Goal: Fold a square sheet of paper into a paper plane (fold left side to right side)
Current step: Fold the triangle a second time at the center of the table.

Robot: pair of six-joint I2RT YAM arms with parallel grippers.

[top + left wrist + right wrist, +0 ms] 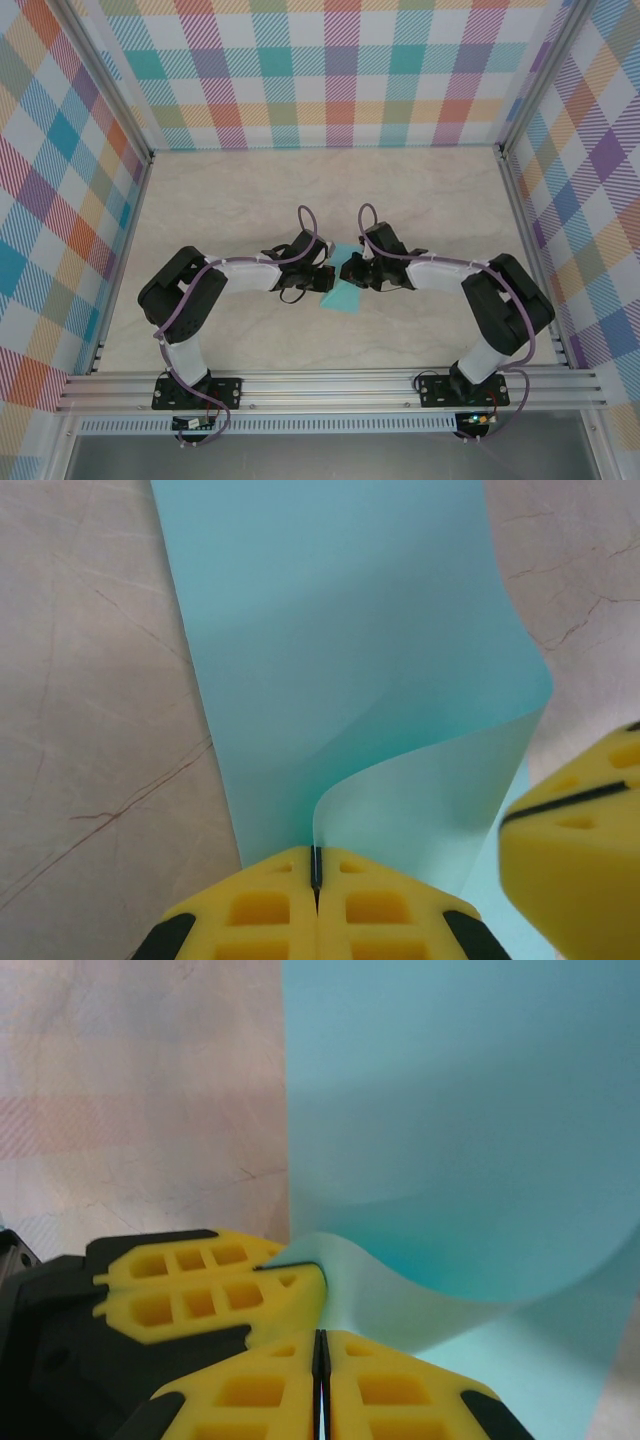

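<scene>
Left wrist — sheet [350,630] curl, right gripper [565,805]

We are two arms, the left arm [235,275] and the right arm [445,272], each with black joint housings and white link covers. A purple cable [313,225] loops along each arm. Black base plates [197,390] carry us. Our jaws are yellow, moulded with square pockets, with black corners behind.

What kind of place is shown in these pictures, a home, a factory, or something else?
Probably a robot laboratory test cell: multicoloured plaid walls, a silver aluminium frame rail and a pale marble-patterned tabletop enclose the workspace.
</scene>
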